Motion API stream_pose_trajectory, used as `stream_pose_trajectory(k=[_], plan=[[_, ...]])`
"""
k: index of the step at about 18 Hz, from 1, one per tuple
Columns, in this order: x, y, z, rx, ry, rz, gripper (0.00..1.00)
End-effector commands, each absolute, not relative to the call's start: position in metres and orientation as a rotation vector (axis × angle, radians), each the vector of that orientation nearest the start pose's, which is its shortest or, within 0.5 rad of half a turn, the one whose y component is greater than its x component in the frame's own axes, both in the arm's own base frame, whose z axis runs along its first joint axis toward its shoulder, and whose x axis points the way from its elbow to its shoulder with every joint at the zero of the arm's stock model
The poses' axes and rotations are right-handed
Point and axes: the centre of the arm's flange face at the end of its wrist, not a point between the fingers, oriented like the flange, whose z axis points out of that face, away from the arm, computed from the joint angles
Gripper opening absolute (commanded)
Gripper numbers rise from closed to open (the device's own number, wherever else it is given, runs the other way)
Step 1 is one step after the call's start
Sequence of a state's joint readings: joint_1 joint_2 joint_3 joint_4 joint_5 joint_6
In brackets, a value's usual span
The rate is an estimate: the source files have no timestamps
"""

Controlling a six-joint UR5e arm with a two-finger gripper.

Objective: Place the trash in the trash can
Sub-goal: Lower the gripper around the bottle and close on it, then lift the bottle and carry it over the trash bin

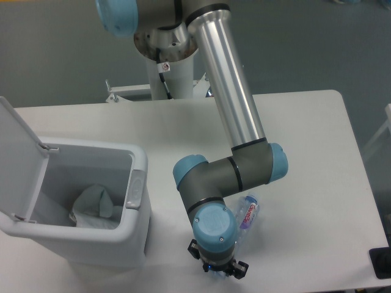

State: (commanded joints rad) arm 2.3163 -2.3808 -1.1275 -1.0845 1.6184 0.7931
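Now gripper [218,270] low at bottle [247,210] | fingers hidden, grip unclear | bottle light, slick, crushable – take mid-body | bin [138,183] open, bag [93,204] inside

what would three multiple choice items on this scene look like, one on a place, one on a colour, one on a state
1. Where is the plastic bag?
A. on the table beside the bin
B. inside the bin
C. in the gripper

2. What colour are the arm's joint caps?
A. light blue
B. red
C. yellow

3. How is the bin's lid?
A. shut flat
B. swung open
C. missing

Answers:
1. B, the whitish bag lies at the bottom of the bin.
2. A, the cap just above the gripper and the others on the arm are light blue.
3. B, the lid stands up at the bin's left side, leaving the inside in view.

The bottle is not in the bin; it sits at the gripper, mostly hidden by the arm.
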Motion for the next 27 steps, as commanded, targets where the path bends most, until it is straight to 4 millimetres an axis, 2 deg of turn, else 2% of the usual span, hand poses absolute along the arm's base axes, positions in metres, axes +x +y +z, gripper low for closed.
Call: stream_pose_trajectory(k=[2, 8, 11, 15, 19, 23, 27], plan=[[-0.452, 0.652, 0.252, -3.048, 0.036, 0.199, 0.16], [-0.488, 0.62, 0.329, -2.82, -0.063, 0.075, 0.15], [-0.496, 0.607, 0.368, -2.705, -0.106, 0.022, 0.15], [-0.503, 0.592, 0.438, -2.498, -0.199, -0.08, 0.15], [-0.488, 0.578, 0.514, -2.308, -0.215, -0.164, 0.15], [-0.459, 0.567, 0.577, -2.155, -0.173, -0.213, 0.15], [-0.424, 0.566, 0.616, -2.06, -0.107, -0.284, 0.15]])
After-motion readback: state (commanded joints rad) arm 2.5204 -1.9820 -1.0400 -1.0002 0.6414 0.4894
